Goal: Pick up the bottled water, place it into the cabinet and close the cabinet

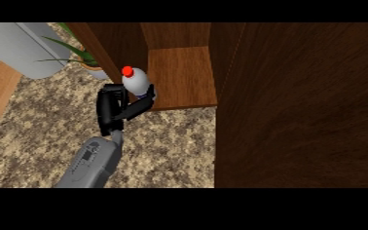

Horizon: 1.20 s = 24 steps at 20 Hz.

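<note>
**Bottled Water Held at the Cabinet's Open Front**

The bottled water [135, 82], topped by a red cap [127, 70], is seen just left of the frame's centre, grasped by the left hand [114, 108]. The black fingers are curled round the bottle's lower body, and the thumb is wrapped up along its right side. The bottle is held roughly upright, cap toward the top of the frame, at the front left corner of the cabinet's wooden shelf [185, 75]. Whether its base touches the shelf cannot be told. The grey forearm [92, 164] is brought in from the lower left edge and angled up and to the right, with the wrist bent toward the cabinet. The dark cabinet door [295, 107] stands open and fills the right side of the frame. The speckled counter [169, 148] is spread below the shelf. A potted plant [81, 57] and a grey appliance [28, 46] are seen in the upper left.
</note>
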Motion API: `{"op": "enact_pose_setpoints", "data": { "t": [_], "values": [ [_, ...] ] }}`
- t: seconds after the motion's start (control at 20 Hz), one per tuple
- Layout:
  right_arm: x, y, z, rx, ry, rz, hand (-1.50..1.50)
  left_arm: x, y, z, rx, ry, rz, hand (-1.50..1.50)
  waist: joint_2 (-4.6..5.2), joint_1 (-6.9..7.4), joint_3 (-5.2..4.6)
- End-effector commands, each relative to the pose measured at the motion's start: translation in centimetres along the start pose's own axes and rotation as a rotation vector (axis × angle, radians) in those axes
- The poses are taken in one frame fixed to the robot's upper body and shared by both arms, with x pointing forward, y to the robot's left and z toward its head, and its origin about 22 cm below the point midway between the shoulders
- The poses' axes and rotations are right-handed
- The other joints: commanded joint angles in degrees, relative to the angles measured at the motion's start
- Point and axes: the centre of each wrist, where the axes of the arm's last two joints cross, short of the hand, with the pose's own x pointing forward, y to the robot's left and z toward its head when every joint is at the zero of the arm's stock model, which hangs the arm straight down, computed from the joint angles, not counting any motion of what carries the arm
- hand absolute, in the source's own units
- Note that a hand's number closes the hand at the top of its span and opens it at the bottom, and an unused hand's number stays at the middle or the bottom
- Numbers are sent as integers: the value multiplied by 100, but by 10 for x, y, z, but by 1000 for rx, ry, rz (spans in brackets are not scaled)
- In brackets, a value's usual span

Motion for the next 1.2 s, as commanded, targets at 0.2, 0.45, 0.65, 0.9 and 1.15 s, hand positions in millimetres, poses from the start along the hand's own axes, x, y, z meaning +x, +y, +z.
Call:
{"op": "enact_pose_setpoints", "data": {
  "t": [0.2, 0.45, 0.65, 0.9, 1.15],
  "values": [
    [13, 12, -10, 37, -37, -16, -150, 46, -57, -33, -127, -92, -60, -150, 185, -312, -37],
    [11, 5, -11, 56, -35, -10, -150, 40, -48, -32, -124, -51, -79, -150, 216, -451, -39],
    [4, 10, -15, 63, -42, -39, -150, 54, -48, -38, -113, -81, -75, -150, 225, -424, -35],
    [11, 8, -15, 70, -41, -12, -150, 68, -52, -32, -151, -142, 7, -150, 178, -451, -53],
    [8, 5, -20, 70, -48, -4, -150, 78, -57, -26, -205, -207, 63, -150, 194, -390, -56]
  ]
}}
